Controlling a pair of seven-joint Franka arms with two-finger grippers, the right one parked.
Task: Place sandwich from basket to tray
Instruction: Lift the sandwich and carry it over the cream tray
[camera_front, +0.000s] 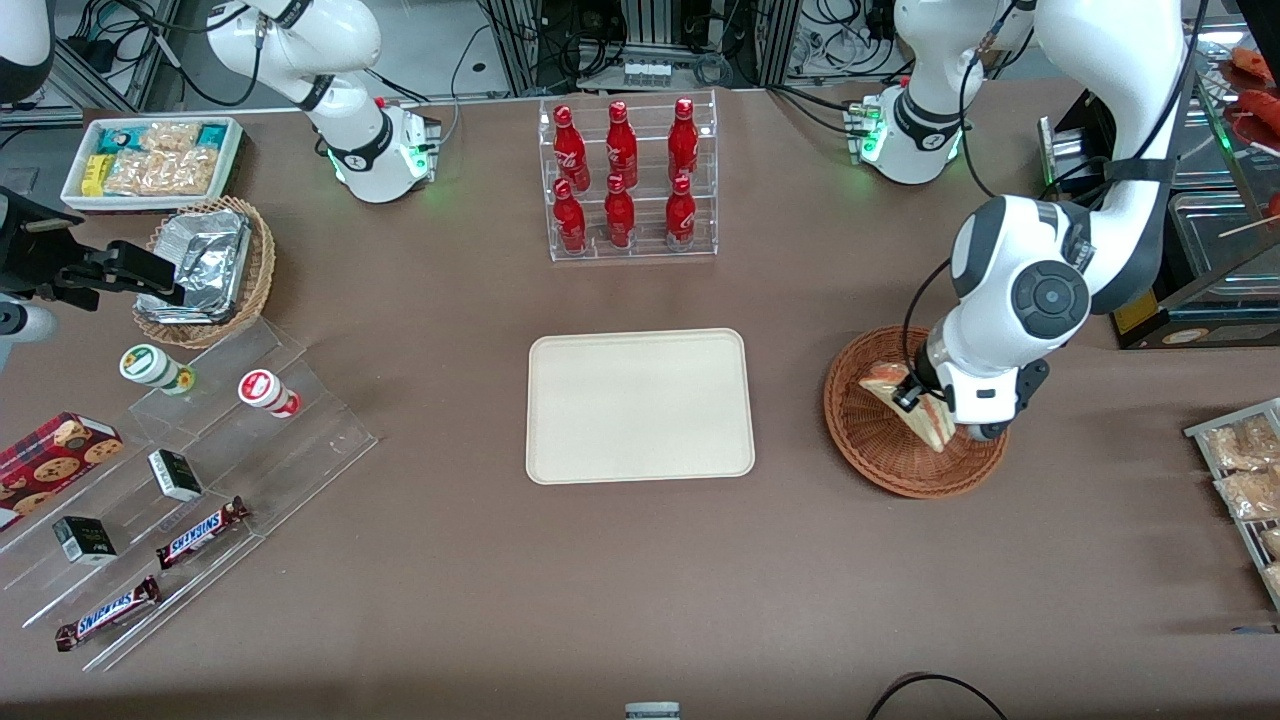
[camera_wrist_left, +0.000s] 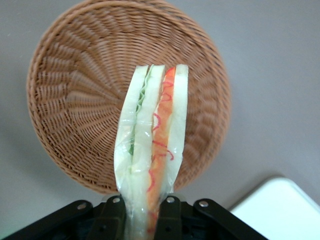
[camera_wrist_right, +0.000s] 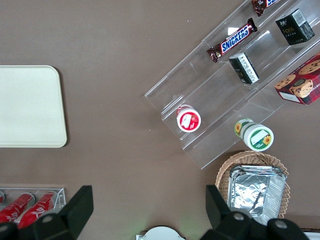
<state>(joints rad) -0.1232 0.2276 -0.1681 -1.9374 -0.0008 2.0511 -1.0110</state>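
The gripper (camera_wrist_left: 142, 220) has its fingers (camera_wrist_left: 116, 217) clamped on the wrapped sandwich (camera_wrist_left: 152, 150), which hangs lifted above the basket (camera_wrist_left: 70, 85), clear of the weave. The pick-up looks done; what remains is carrying it toward the parked arm's end to the bare tray (camera_front: 640, 405) and releasing it there.

Even, bright overhead light; soft shadows; mild glare on the foil (camera_front: 200, 262); all views reasonably sharp.
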